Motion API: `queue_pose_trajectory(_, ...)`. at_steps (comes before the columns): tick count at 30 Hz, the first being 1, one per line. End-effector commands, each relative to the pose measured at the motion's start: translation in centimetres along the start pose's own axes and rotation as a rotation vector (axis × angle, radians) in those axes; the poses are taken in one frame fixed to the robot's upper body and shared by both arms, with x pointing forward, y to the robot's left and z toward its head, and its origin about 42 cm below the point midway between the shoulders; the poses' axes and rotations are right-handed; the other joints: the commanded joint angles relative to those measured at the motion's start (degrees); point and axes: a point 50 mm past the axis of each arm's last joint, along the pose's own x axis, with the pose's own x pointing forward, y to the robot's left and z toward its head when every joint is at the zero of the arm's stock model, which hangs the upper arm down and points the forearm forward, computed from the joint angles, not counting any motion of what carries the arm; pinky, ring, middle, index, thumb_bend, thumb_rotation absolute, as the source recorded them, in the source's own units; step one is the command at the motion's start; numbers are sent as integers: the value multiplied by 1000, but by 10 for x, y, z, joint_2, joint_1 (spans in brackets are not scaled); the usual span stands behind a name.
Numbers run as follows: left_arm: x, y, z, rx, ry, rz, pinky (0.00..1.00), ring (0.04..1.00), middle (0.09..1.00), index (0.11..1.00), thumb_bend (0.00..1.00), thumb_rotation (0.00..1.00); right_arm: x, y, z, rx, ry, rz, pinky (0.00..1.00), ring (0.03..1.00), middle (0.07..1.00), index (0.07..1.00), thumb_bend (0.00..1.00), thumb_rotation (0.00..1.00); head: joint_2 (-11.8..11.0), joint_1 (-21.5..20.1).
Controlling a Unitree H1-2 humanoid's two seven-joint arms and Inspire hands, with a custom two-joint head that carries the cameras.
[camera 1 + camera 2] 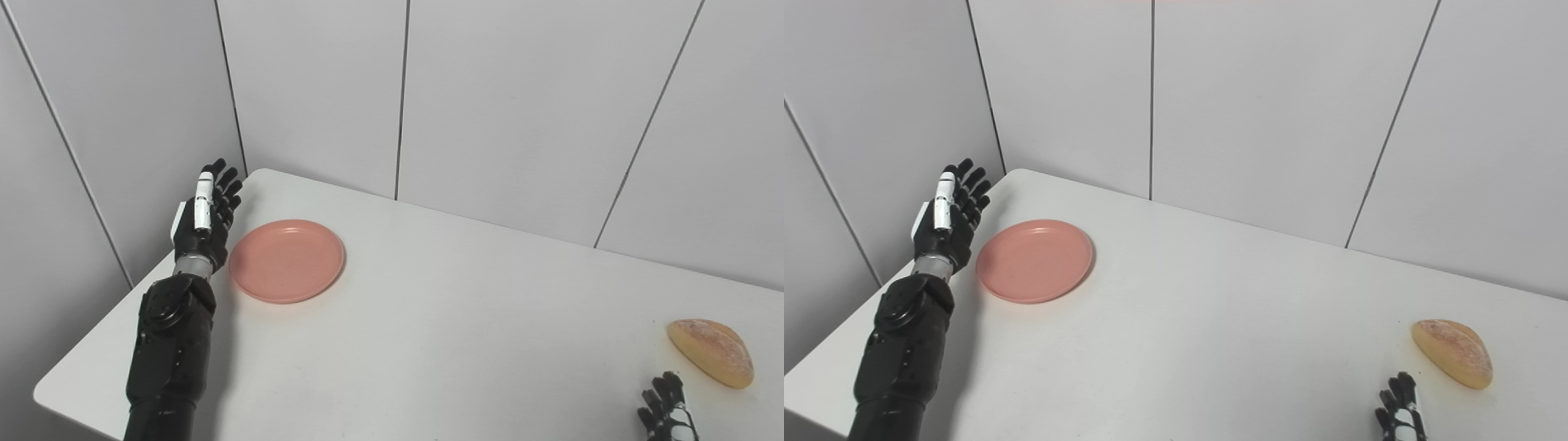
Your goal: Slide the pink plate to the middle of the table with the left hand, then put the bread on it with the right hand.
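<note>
A pink plate [286,260] lies flat at the far left of the white table [465,306]. My left hand [205,214] stands edge-up just left of the plate, fingers straight and apart, holding nothing; whether it touches the rim I cannot tell. A golden bread loaf [712,351] lies near the right front of the table. My right hand [667,410] shows only its fingers and part of the hand at the bottom edge, left of and below the bread, apart from it and holding nothing.
Grey panelled walls [490,104] close in behind the table and along its left side. The table's left corner and front edge [43,392] lie close to my left forearm.
</note>
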Motion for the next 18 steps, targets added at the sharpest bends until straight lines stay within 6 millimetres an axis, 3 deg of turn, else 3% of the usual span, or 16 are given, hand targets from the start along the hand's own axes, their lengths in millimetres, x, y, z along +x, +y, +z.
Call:
queue_pose_trajectory(1,7,5,25,7,-98,-30,1000,959,952,929,366,1000,3,-4,5,-9,-10,2,1000,1000,1000,1000,141,1000,0,1)
queue_pose_trajectory(18,2,21,23,4,-93,10,996,953,942,922,370,1000,3,-7,6,-17,-7,-4,1000,1000,1000,1000,141,1000,4,5)
